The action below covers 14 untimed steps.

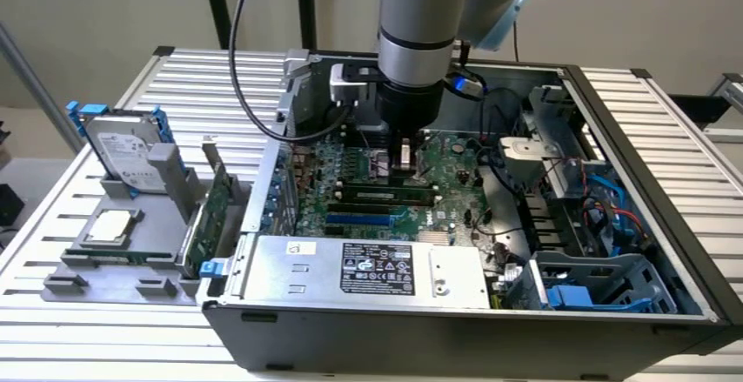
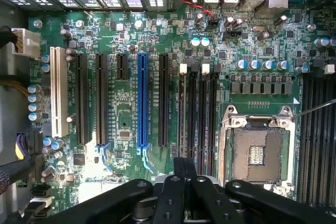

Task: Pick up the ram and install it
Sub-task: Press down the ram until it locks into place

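While the arm reaches straight down into an open computer case (image 1: 650, 191), its gripper (image 1: 404, 154) hangs low over the green motherboard (image 1: 384, 182), above a bank of long black memory slots (image 2: 197, 114); in the wrist view its fingers (image 2: 185, 182) are pressed together on the ram (image 2: 182, 124), seen edge-on as a thin stick lined up with one slot; an empty processor socket (image 2: 258, 153) lies just beside that bank; outside the case, at the exterior view's left, a grey holder (image 1: 117, 260) carries a hard drive (image 1: 122, 151) and a green expansion card (image 1: 212, 212).
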Motion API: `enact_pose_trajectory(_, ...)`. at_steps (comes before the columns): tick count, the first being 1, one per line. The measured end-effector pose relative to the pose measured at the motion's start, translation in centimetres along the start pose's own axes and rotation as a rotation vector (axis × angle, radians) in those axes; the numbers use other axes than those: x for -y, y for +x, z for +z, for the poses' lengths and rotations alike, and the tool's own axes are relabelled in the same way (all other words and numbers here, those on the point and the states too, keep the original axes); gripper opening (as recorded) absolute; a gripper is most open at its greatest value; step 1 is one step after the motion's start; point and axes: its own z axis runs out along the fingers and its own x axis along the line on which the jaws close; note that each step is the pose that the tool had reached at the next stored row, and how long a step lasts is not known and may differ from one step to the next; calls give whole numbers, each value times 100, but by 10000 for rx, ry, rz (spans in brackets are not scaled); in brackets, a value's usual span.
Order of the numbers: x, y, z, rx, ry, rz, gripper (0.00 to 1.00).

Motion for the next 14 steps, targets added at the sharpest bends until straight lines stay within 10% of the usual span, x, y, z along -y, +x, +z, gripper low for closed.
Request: enact_pose_trajectory(14,0,-1,12,-2,-5,7,0)
